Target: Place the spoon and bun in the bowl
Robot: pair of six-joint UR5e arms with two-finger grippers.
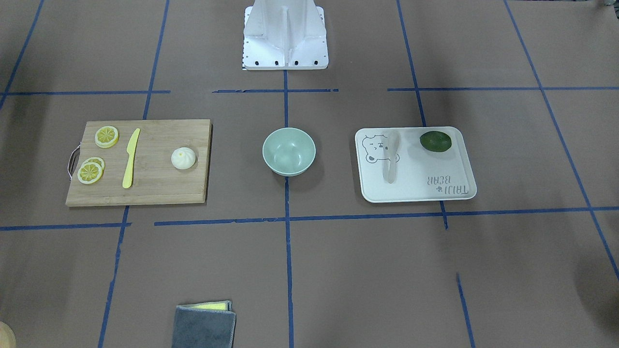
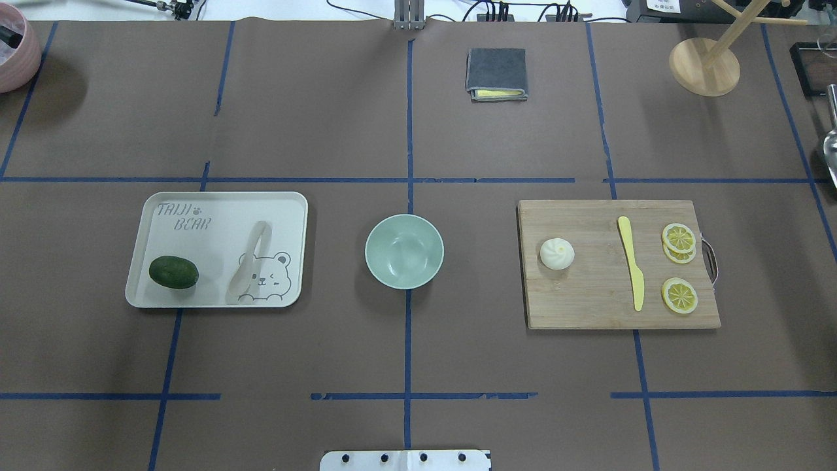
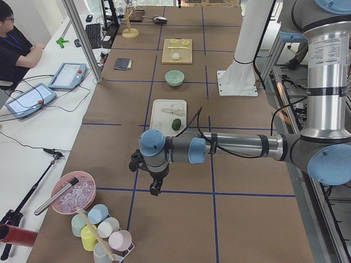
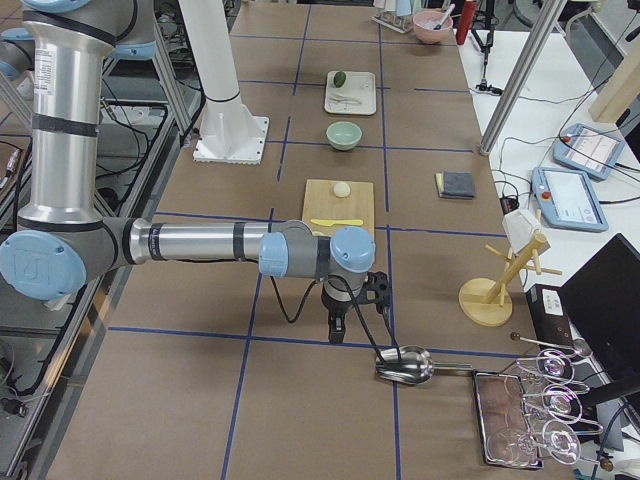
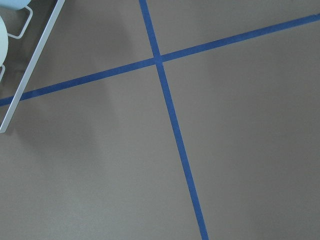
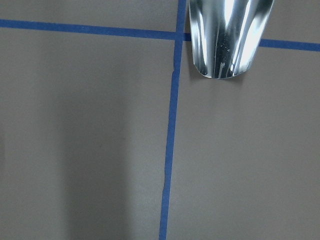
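Both arms are parked way out at the table ends. Both the left end effector and the right end effector are released. The spoon lies on the tray, well beyond the left one. The bun sits on the cutting board, well beyond the right one. The bowl is farther in, between the two. A metal scoop lies just beside the right one.
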